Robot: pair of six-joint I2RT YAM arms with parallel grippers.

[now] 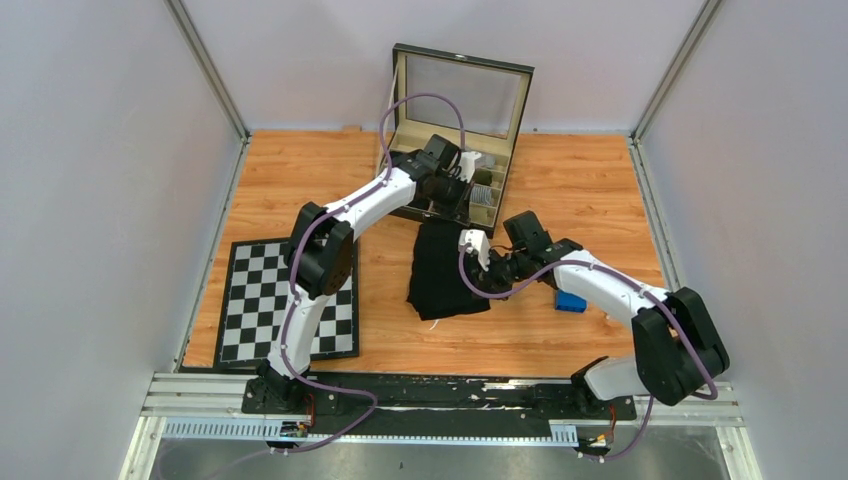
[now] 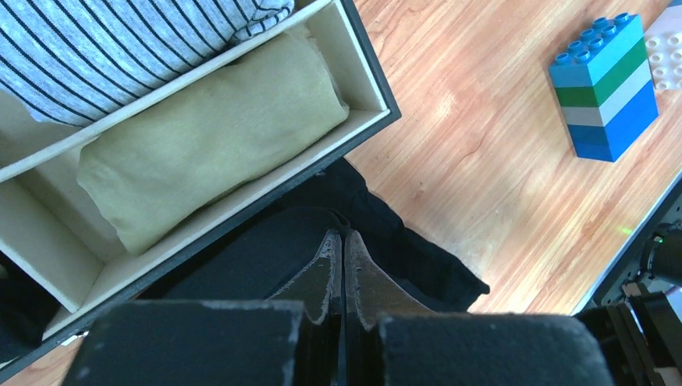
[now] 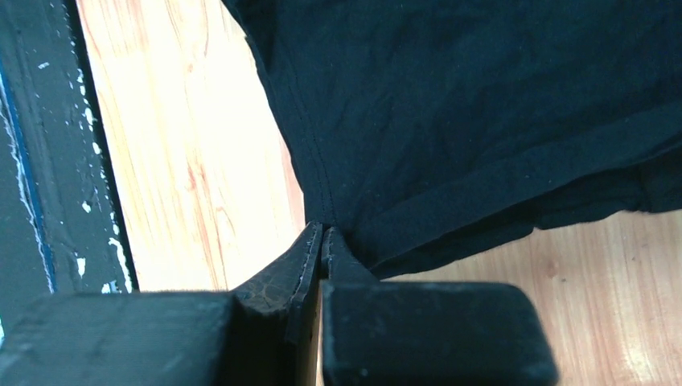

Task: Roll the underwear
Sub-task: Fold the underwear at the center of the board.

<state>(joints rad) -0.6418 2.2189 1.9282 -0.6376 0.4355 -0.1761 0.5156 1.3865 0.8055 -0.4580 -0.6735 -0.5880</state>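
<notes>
The black underwear [image 1: 441, 272] lies spread on the wooden table in front of the open box. My left gripper [image 1: 455, 205] is shut and empty above the far edge of the underwear [image 2: 402, 241], right beside the box's front wall; its jaws are pressed together over the cloth [image 2: 344, 235]. My right gripper [image 1: 487, 270] is shut and empty above the underwear's right edge [image 3: 450, 121], with the jaws over a corner of the fabric [image 3: 322, 229].
The open black box [image 1: 494, 190] holds folded clothes: a beige piece [image 2: 209, 137] and a striped piece [image 2: 121, 40]. A blue-green brick stack [image 2: 607, 84] stands on the table, seen as a blue block [image 1: 570, 301]. A checkerboard [image 1: 290, 300] lies at left.
</notes>
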